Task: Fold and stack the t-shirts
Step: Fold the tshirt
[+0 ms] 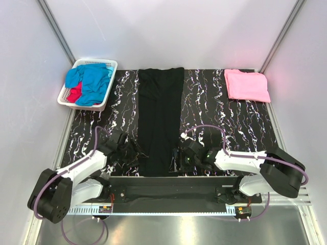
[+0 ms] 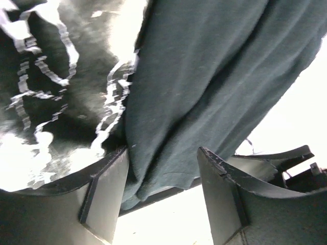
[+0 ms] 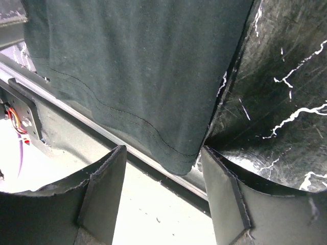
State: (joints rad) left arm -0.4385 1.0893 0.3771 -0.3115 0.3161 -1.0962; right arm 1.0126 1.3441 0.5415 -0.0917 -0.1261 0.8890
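The black t-shirt (image 1: 161, 120) lies as a long folded strip down the middle of the marbled table, its near end over the front edge. My left gripper (image 1: 134, 153) is open at its near left corner; the cloth (image 2: 214, 87) hangs between the fingers (image 2: 104, 191). My right gripper (image 1: 179, 158) is open at the near right corner; the hemmed corner (image 3: 153, 92) sits between the fingers (image 3: 225, 196), untouched. A folded pink t-shirt (image 1: 247, 85) lies at the back right. Bright blue (image 1: 92, 81) and red (image 1: 74, 95) t-shirts are crumpled in the basket.
The white slotted basket (image 1: 69, 99) stands at the back left corner of the table. The black marbled table top (image 1: 225, 122) ends in a metal rail (image 3: 71, 112) at the near edge. White walls close in the sides and back.
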